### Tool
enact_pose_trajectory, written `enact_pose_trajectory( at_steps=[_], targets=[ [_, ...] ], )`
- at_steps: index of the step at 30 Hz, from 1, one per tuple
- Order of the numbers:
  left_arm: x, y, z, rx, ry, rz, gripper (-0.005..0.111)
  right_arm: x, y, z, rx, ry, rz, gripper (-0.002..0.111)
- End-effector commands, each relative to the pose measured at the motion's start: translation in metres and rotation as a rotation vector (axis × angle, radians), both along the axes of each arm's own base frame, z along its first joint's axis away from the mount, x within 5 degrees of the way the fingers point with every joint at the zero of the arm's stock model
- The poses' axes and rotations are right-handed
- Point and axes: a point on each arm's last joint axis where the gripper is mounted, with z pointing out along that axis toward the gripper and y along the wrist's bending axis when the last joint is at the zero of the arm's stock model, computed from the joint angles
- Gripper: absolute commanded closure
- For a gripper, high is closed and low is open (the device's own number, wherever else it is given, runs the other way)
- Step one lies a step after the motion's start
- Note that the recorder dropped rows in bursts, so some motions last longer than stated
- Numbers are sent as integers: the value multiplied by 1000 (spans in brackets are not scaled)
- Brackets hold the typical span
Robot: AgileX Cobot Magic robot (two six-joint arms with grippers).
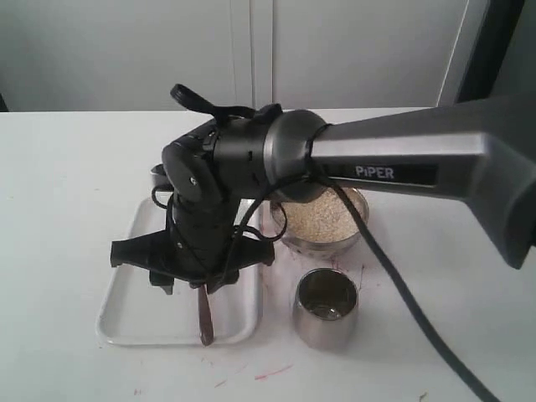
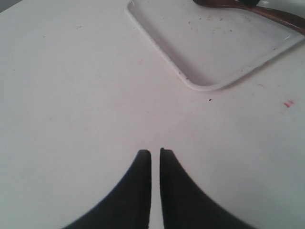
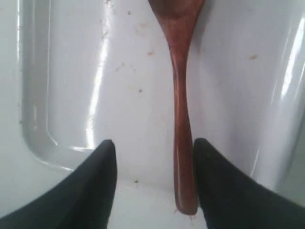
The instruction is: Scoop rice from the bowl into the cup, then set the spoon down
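The dark wooden spoon [image 3: 180, 114] lies flat in the white tray [image 1: 126, 314], its handle end resting on the tray rim. My right gripper [image 3: 155, 145] stands open over the handle, which runs between the fingers and close to one of them, ungripped. In the exterior view that gripper [image 1: 191, 285] points down above the spoon [image 1: 204, 320]. The bowl [image 1: 295, 237] holds rice [image 1: 322, 214] just right of the tray. The steel cup [image 1: 325, 311] stands upright in front of the bowl. My left gripper [image 2: 155, 151] hovers shut over bare table, with nothing between its fingers.
The right arm [image 1: 402, 163] stretches across above the bowl from the right, and its cable [image 1: 402, 293] hangs past the cup. A tray corner [image 2: 200, 86] and part of the spoon [image 2: 271, 13] show in the left wrist view. Red marks [image 1: 272, 371] spot the white table near the front.
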Motion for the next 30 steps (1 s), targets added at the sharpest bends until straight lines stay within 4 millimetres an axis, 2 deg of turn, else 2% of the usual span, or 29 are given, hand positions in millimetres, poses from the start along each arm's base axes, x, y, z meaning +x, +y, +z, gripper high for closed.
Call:
enact_pose_trajectory(
  at_steps=[1,3,6,8,13,14,15,17,21,23,25,30],
  targets=[
    [-1,0,-6,1,40,0,92,-2,-8,40,42,-95,28,64],
    [-1,0,-6,1,40,0,92,-5,-11,58,61,-142,46,70],
    [-1,0,-6,1,40,0,92,-13,-19,91,80,-230,113,89],
    [-1,0,-6,1,40,0,92,-23,-29,120,88,-292,173,108],
    [-1,0,-6,1,40,0,92,-56,-60,188,134,-443,236,108],
    [-1,0,-6,1,40,0,92,-68,-72,210,160,-506,251,108],
    [-1,0,-6,1,40,0,92,-75,-79,222,175,-542,258,108],
    [-1,0,-6,1,40,0,92,-102,-104,260,217,-674,296,108],
    [-1,0,-6,1,40,0,92,-148,-148,304,280,-838,314,108],
    [-1,0,-6,1,40,0,92,-169,-168,313,291,-910,333,108],
    [-1,0,-6,1,40,0,92,-189,-187,314,290,-964,355,108],
    [-1,0,-6,1,40,0,92,-215,-212,306,307,-1021,355,108]
  ],
)
